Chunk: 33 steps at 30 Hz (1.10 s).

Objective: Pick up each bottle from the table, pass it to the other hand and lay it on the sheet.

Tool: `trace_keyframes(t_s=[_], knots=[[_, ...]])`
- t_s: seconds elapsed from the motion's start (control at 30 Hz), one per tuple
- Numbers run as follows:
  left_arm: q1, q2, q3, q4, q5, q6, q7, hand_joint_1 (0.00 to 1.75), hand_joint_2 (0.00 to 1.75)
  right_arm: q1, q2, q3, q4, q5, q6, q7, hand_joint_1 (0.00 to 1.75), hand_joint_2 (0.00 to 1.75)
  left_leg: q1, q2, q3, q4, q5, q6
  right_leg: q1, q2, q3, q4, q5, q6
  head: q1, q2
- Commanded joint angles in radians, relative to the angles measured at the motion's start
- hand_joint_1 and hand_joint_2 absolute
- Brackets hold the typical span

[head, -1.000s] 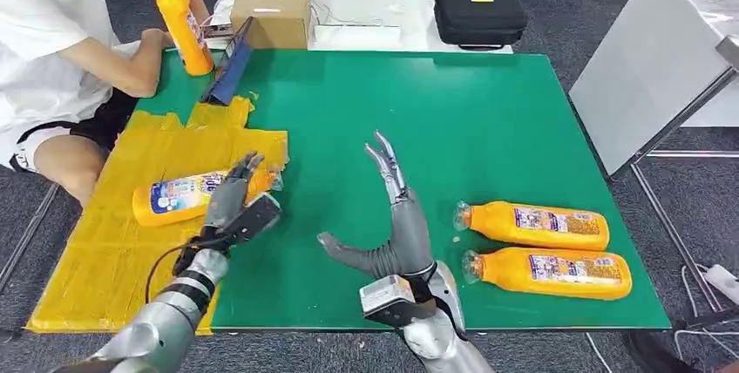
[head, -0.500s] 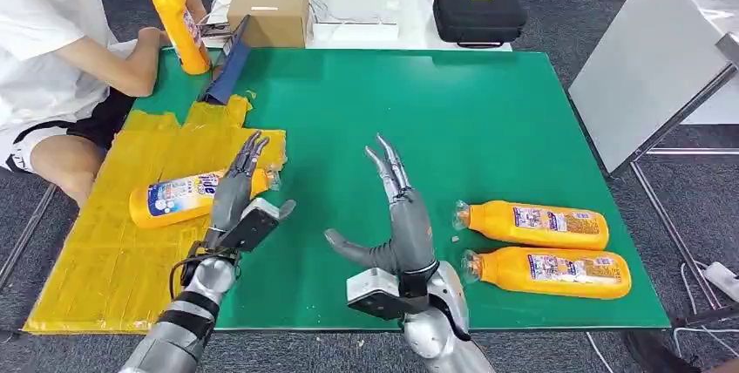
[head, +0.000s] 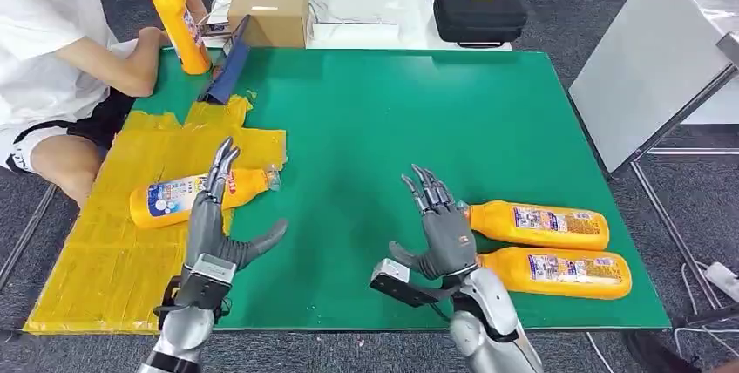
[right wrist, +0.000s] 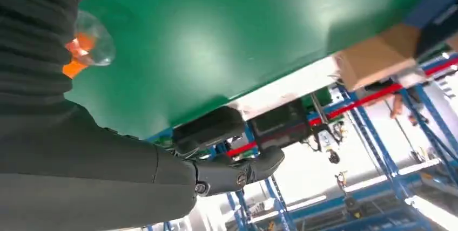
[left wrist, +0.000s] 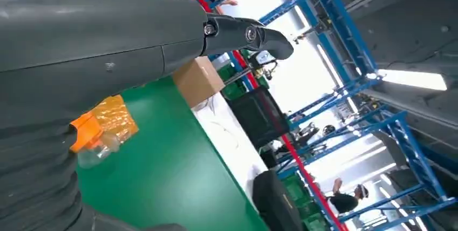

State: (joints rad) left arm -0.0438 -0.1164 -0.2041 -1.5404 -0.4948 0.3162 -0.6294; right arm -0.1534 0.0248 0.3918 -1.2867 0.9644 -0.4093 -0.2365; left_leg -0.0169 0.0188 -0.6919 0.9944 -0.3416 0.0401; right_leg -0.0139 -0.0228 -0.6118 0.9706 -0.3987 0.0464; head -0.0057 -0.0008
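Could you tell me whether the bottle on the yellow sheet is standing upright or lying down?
Lying down: the bottle rests on its side on the yellow sheet, cap toward the green table.

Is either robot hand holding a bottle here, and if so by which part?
No. The left hand and right hand are both open and empty; the upright bottle stands on the table.

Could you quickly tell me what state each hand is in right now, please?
Left hand: open, holding nothing, above the yellow sheet's edge.
Right hand: open, holding nothing, beside the two bottles on the table.
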Motion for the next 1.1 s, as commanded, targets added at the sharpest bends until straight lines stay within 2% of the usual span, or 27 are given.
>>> trace_keyframes(t_s=[0.03,0.13,0.23,0.3,0.43,0.5,0.53,0.57,1.1], knots=[[0.004,0.022,-0.031,-0.012,-0.011,0.004,-0.002,0.00,1.75,-0.019,-0.070,-0.014,0.069,0.032,0.067,0.027,0.00,1.75,0.001,-0.001,0.004,0.000,-0.002,-0.003,0.001,0.001,0.004,-0.001,-0.002,-0.002,0.000,0.000],[0.019,0.011,-0.044,-0.008,-0.007,0.004,-0.003,0.00,1.75,-0.009,-0.132,-0.048,0.075,0.032,0.075,0.017,0.00,1.75,0.002,-0.004,0.008,0.001,-0.004,-0.004,0.001,0.000,0.009,-0.001,-0.004,-0.003,0.000,0.000],[0.016,0.008,-0.050,0.013,-0.005,0.008,-0.003,0.00,1.75,-0.007,-0.166,-0.097,0.054,0.031,0.086,0.014,0.00,1.75,0.002,-0.005,0.008,0.001,-0.004,-0.003,0.001,-0.002,0.005,-0.001,-0.006,-0.004,0.000,0.000],[0.005,0.007,-0.047,0.034,0.000,0.006,-0.003,0.00,1.75,-0.023,-0.185,-0.139,0.044,0.035,0.089,0.022,0.00,1.75,0.001,-0.004,0.003,0.000,-0.002,-0.002,0.000,-0.001,-0.005,-0.001,-0.004,-0.003,0.000,0.000],[-0.012,0.001,-0.036,0.061,0.008,-0.001,-0.005,0.00,1.75,-0.058,-0.198,-0.190,0.058,0.041,0.111,0.026,0.00,1.75,-0.001,-0.003,0.004,-0.001,-0.003,-0.002,-0.002,0.000,-0.002,-0.001,-0.004,-0.003,0.000,0.000],[-0.017,-0.001,-0.030,0.071,-0.001,0.011,-0.009,0.00,1.75,-0.073,-0.208,-0.204,0.074,0.075,0.098,0.049,0.00,1.75,-0.001,-0.003,0.006,0.001,-0.003,-0.002,-0.002,0.001,0.006,0.000,-0.002,0.000,0.000,0.000],[-0.020,-0.006,-0.026,0.079,-0.001,0.016,-0.009,0.00,1.75,-0.084,-0.213,-0.210,0.091,0.131,0.071,0.077,0.00,1.75,-0.002,-0.002,0.002,0.000,-0.001,0.000,-0.002,0.000,0.003,0.000,-0.001,0.001,0.000,0.000],[-0.020,-0.006,-0.026,0.079,-0.001,0.016,-0.009,0.00,1.75,-0.084,-0.213,-0.210,0.091,0.131,0.071,0.077,0.00,1.75,-0.001,-0.003,0.006,0.001,-0.003,-0.002,-0.002,0.001,0.006,0.000,-0.002,0.000,0.000,0.000],[-0.033,-0.014,-0.025,0.109,0.012,0.013,-0.013,0.00,1.75,-0.107,-0.233,-0.231,0.138,0.132,0.076,0.075,0.00,1.75,0.000,-0.001,0.005,0.001,-0.003,-0.001,-0.001,0.001,0.006,-0.001,-0.002,0.000,0.000,0.000]])
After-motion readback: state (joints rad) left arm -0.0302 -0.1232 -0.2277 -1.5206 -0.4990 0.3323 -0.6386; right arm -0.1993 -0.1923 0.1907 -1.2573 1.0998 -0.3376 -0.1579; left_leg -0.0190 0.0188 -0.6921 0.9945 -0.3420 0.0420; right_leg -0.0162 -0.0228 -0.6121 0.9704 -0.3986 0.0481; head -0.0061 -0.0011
